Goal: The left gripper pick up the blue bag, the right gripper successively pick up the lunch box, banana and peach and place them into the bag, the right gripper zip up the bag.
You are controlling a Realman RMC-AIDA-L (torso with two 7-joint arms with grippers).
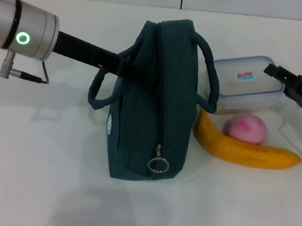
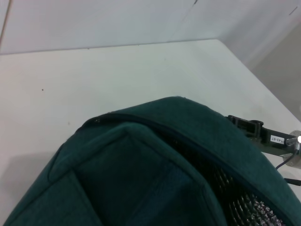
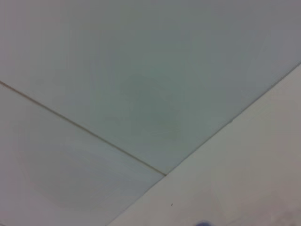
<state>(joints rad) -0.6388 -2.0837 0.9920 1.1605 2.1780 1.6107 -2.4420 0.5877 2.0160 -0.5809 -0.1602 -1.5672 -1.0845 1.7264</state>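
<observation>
The blue bag [image 1: 146,102] stands mid-table, its zipper ring [image 1: 157,165] at the near end. My left gripper [image 1: 124,67] reaches in from the left and is shut on the bag's left side by the handle. The left wrist view shows the bag [image 2: 141,179] close up with silver foil lining [image 2: 240,205] in the opening. The lunch box [image 1: 247,84] lies right of the bag, with the banana [image 1: 242,149] in front of it and the peach [image 1: 245,128] between them. My right gripper [image 1: 281,81] hovers open at the lunch box's right end and also shows as the right gripper [image 2: 247,126] beyond the bag.
The white table [image 1: 43,151] spreads around the bag. A grey cable [image 1: 26,75] hangs below the left wrist. The right wrist view holds only a pale wall and a table edge [image 3: 225,127].
</observation>
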